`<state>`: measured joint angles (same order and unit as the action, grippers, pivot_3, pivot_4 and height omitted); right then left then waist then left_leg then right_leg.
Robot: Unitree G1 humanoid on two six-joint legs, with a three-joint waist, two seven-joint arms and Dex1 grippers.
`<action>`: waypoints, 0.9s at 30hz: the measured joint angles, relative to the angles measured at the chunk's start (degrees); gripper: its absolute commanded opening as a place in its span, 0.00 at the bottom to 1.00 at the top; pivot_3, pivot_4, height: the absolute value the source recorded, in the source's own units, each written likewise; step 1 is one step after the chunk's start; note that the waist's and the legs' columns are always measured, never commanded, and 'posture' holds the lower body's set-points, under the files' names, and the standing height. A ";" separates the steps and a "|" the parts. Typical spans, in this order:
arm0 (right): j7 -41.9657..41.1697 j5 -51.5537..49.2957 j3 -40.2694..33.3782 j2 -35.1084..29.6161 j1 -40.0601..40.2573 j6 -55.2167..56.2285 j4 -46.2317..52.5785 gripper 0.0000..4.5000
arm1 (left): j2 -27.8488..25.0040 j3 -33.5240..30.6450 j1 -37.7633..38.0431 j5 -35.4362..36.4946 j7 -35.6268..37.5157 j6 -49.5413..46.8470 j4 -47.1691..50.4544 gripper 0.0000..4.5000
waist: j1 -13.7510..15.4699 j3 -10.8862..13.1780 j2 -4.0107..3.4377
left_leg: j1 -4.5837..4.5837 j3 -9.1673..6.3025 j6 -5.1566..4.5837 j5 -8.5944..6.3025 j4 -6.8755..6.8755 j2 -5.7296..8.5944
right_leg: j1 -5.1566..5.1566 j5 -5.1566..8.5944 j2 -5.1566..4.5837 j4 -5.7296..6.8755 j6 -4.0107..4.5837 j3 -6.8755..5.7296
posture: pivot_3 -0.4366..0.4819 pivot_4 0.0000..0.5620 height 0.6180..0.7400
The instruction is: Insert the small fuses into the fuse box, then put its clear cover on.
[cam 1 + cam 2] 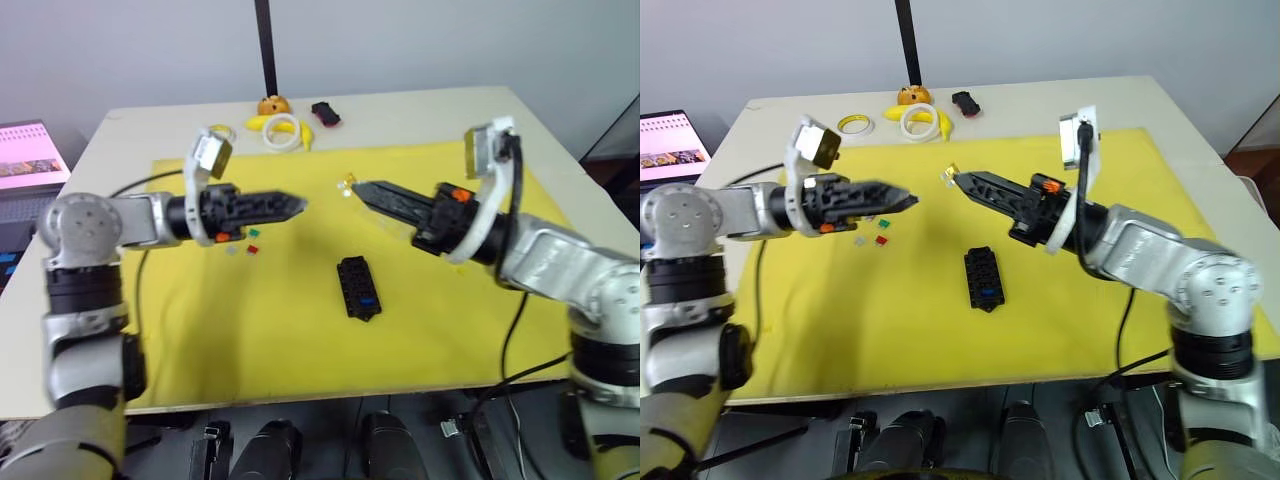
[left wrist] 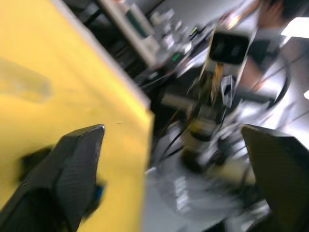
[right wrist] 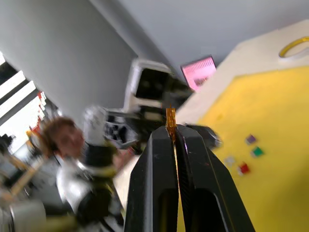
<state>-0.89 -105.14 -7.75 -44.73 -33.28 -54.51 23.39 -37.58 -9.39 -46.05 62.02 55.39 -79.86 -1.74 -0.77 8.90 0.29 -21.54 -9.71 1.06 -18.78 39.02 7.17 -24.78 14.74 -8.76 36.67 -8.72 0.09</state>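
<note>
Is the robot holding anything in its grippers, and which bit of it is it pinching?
The right gripper pinches the orange fuse by its lower end; the top pokes out. The left gripper is open.

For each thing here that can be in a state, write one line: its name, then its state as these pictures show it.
Left gripper: open, empty, raised over the mat.
Right gripper: shut on the orange fuse, raised.
Fuse box: flat on the yellow mat, uncovered, one blue fuse in a slot.
Loose fuses: lying on the mat, not yet inserted.
Laptop: screen lit.
</note>
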 measured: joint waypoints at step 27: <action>-63.34 82.46 25.16 -11.92 2.49 31.44 -5.55 0.00 | 4.53 29.40 14.42 -48.42 10.74 61.63 8.62 0.99 | 0.39 0.04 0.01 | -0.02 0.09 -0.09 -0.05 0.07 -0.08 | 0.24 -0.05 0.02 -0.48 -0.08 -0.09 | 0.48 0.27 1.00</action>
<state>-64.22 -22.68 17.41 -56.65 -30.79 -23.08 17.84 -33.05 20.01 -31.63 13.60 66.12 -18.23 6.87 -0.38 8.94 0.31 -21.55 -9.61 0.96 -18.84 39.09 7.09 -24.54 14.69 -8.74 36.19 -8.80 0.00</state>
